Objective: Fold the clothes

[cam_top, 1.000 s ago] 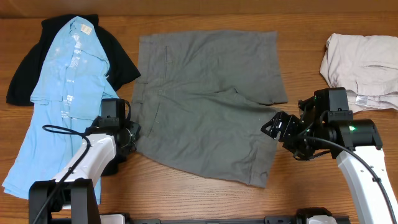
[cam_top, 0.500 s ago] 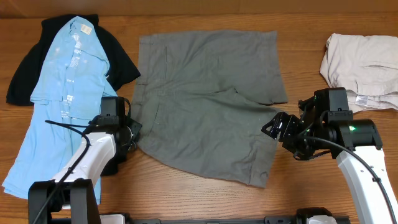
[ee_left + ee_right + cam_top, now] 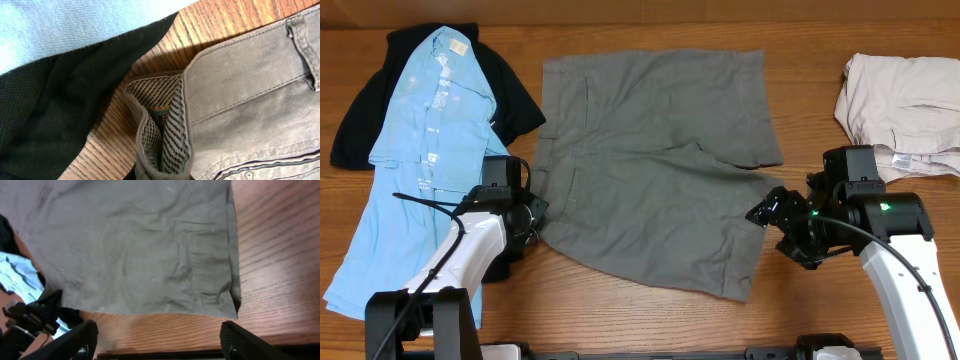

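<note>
1. A pair of grey-olive cotton shorts (image 3: pixel 650 165) lies spread flat in the middle of the brown wooden worktop (image 3: pixel 620 320). The waistband is to the left and the two legs point right.
2. The lower leg of the shorts runs down to the right, its hem near the front edge of the worktop.
3. To the left lies a light blue button shirt (image 3: pixel 420 150). It is spread over a black shirt (image 3: pixel 515 105) whose sleeves show on either side of it.
4. A crumpled beige garment (image 3: pixel 905 100) sits at the far right corner, well apart from the shorts.
5. The left gripper (image 3: pixel 534 214) is at the lower corner of the waistband, just beside the blue shirt's edge. Its fingers are together, pinched on the shorts.
6. In the left wrist view the waistband corner (image 3: pixel 165 135) is bunched up and folded over, so its checked inner lining shows. The black shirt lies just beside it on the wood.
7. The right gripper (image 3: pixel 768 212) hangs at the right edge of the lower leg, close to the hem.
8. Its fingers (image 3: pixel 80 340) stand wide apart and hold nothing. In the right wrist view the hem of the leg and bare wood lie ahead of them.
</note>
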`<state>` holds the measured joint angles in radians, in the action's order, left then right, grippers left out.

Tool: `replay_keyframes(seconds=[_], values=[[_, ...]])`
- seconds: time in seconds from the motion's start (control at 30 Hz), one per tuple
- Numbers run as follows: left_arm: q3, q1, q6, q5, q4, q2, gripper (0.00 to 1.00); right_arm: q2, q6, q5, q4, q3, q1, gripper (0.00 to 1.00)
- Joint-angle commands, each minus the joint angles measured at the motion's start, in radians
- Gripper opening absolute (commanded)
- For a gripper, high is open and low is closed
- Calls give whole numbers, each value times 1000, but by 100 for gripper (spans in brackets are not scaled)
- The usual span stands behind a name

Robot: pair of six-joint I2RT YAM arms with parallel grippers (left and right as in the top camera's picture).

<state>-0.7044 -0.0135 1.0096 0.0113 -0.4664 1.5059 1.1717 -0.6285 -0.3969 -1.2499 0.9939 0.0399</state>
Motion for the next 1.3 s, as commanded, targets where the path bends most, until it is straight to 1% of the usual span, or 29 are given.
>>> replay_keyframes(seconds=[0.0, 0.1, 0.2, 0.3, 0.43, 0.53, 0.67, 0.83, 0.97, 1.13, 1.27], values=[[-16, 1, -23, -19, -8, 10, 4, -2, -62, 25, -3, -32, 5, 82], [-16, 1, -23, -18, -8, 10, 4, -2, -111, 31, -13, -60, 5, 83], [-16, 1, -23, -19, -8, 10, 4, -3, -189, 42, -22, -111, 5, 83], [-16, 1, -23, -19, -8, 10, 4, -3, -299, 64, -10, -186, 5, 83], [-16, 1, -23, -19, -7, 10, 4, -2, -442, 47, 35, -288, 5, 80], [-16, 1, -23, -19, -5, 10, 4, -2, -480, 13, 60, -347, 6, 80], [-16, 1, -23, -19, -5, 10, 4, -2, -476, 0, 85, -391, 29, 80], [-16, 1, -23, -19, -5, 11, 4, -2, -484, 66, 154, -400, 139, 80], [-16, 1, -23, -19, -5, 11, 4, 0, -591, 164, 175, -400, 269, 79], [-16, 1, -23, -19, -5, 11, 4, 17, -717, 225, 180, -400, 401, 79], [-16, 1, -23, -18, -6, 11, 4, 41, -734, 228, 236, -400, 455, 76]])
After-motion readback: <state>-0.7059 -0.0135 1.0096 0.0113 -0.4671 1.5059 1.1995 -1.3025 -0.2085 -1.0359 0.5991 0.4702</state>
